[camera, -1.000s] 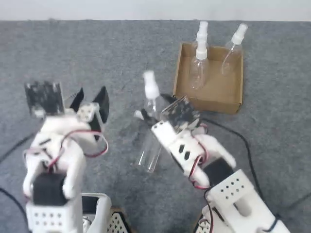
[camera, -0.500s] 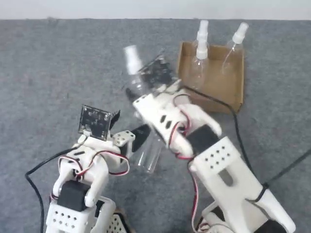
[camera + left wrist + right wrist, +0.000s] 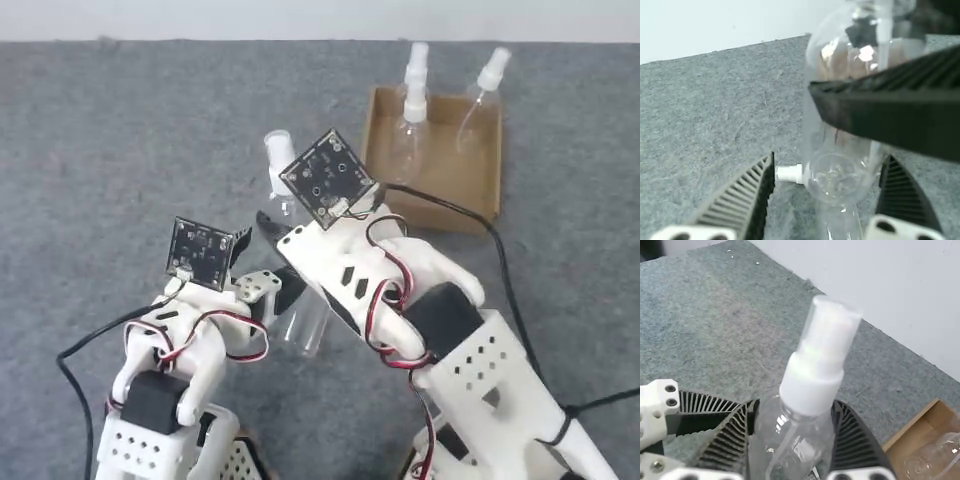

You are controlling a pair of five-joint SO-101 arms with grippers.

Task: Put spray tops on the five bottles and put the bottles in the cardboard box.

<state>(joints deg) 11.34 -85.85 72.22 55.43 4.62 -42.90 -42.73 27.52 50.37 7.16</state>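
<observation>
The right claw [image 3: 790,450] is clamping a capped bottle [image 3: 812,375] at the cardboard box's [image 3: 430,213] nine o'clock, while the left claw [image 3: 829,169] is gaping wide.

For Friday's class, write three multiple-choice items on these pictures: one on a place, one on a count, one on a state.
1. The cardboard box lies: A between the arms; B beyond the arms; C under one arm.
2. How many bottles are in the box? A two; B three; C five.
3. The right gripper is: A open; B shut on nothing; C shut on a bottle.
Key: B, the high view shows it past both arms; B, three spray-topped bottles are inside; C, its fingers clamp the bottle.
</observation>
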